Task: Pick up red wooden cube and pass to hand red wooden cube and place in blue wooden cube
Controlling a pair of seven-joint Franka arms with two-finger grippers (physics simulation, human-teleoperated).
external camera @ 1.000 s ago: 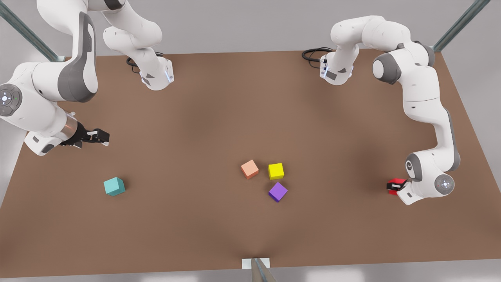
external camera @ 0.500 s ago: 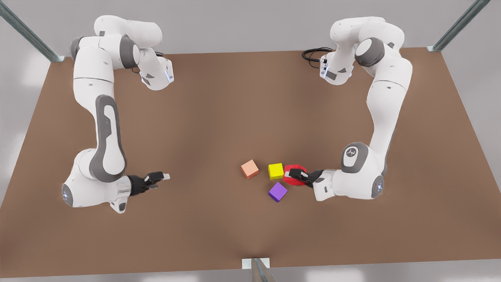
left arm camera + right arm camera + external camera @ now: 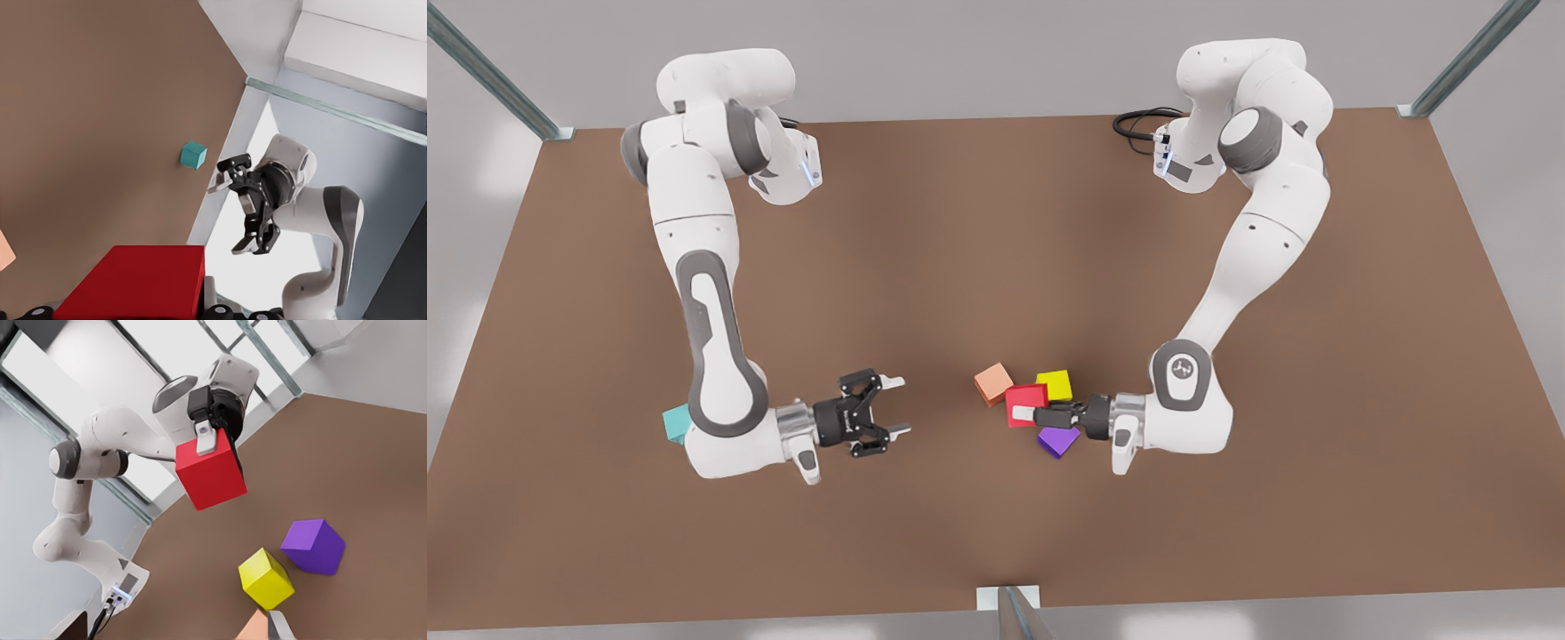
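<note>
The red wooden cube (image 3: 1024,402) hangs above the table's middle, near the loose cubes, with my left gripper (image 3: 1040,414) shut on it. It comes in from the front view's right. From the left wrist the red cube (image 3: 133,280) sits close up. My right gripper (image 3: 898,407), the hand, faces it from the front view's left, open, with a clear gap between them. Across the table, the right gripper (image 3: 228,218) has its fingers spread. The blue wooden cube (image 3: 674,423) lies on the table, partly hidden behind the right arm, and shows whole as a teal cube (image 3: 193,155).
A salmon cube (image 3: 993,382), a yellow cube (image 3: 1055,384) and a purple cube (image 3: 1057,440) cluster on the brown table (image 3: 960,249) around and under the held red cube (image 3: 210,477). The yellow cube (image 3: 265,579) and purple cube (image 3: 313,545) lie below it.
My left gripper carried the red cube from the front view's right side to the middle. My right arm swung in toward the centre, opened its fingers, and now covers part of the teal cube.
</note>
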